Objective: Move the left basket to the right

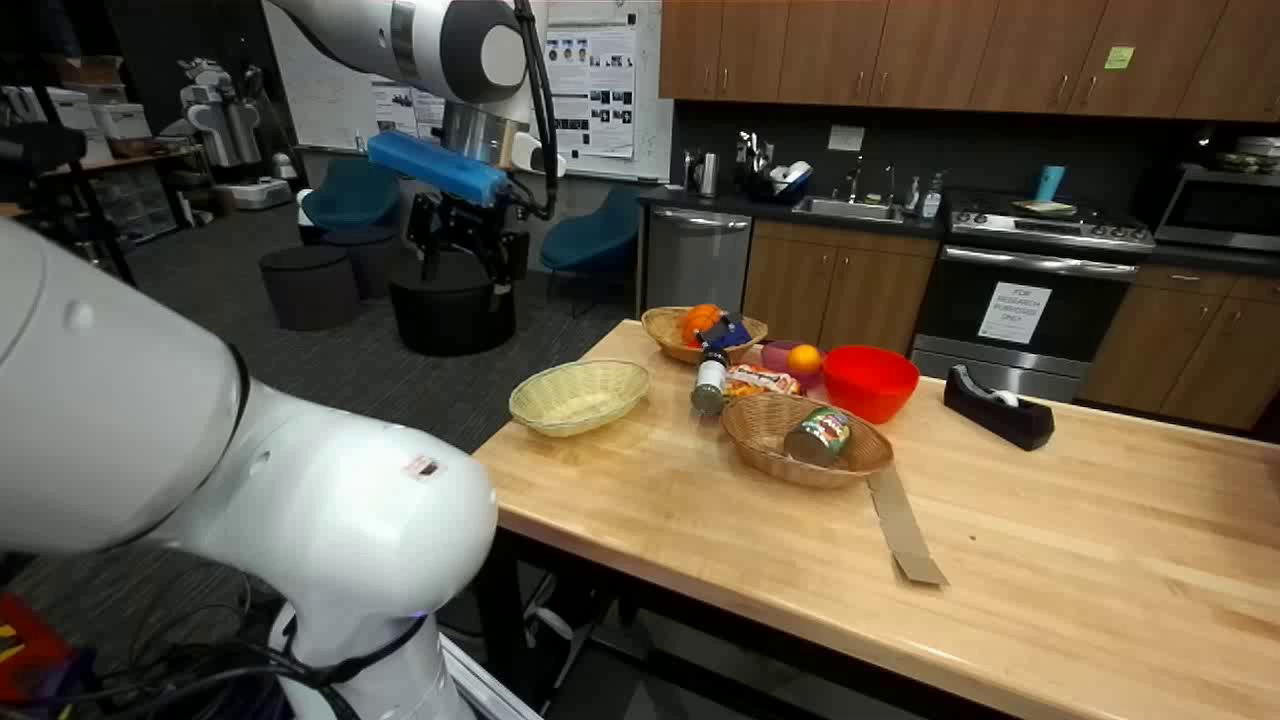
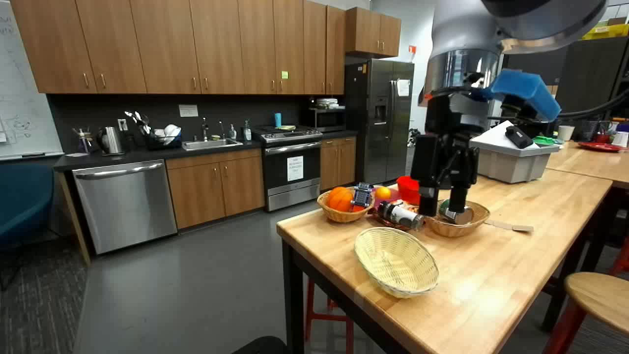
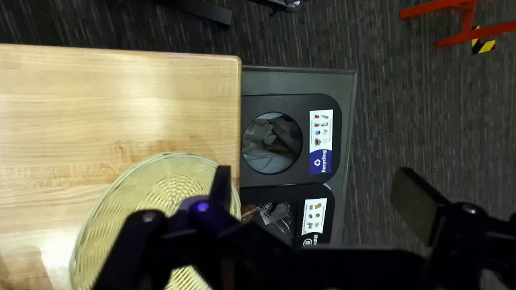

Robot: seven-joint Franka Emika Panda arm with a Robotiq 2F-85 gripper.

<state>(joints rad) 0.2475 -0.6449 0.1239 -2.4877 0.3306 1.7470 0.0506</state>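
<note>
The left basket, a shallow pale yellow-green woven bowl, sits empty on the table near its end. It shows in both exterior views [image 1: 580,397] [image 2: 395,260] and at the lower left of the wrist view [image 3: 133,197], partly covered by a gripper finger. My gripper [image 1: 465,282] is open and empty, high in the air and apart from the basket. It also shows in an exterior view [image 2: 444,209], where it overlaps a brown basket [image 2: 479,221] in the picture. In the wrist view the gap between the fingers [image 3: 314,189] lies beyond the table edge, over bins and floor.
The brown basket [image 1: 755,430] holds a can [image 1: 818,437]. A bottle [image 1: 711,378], a red bowl [image 1: 870,385], another basket with orange items [image 1: 668,335], a tape dispenser [image 1: 1000,410] and a cardboard strip [image 1: 905,530] are on the table. Bins [image 3: 305,104] stand beside the table end.
</note>
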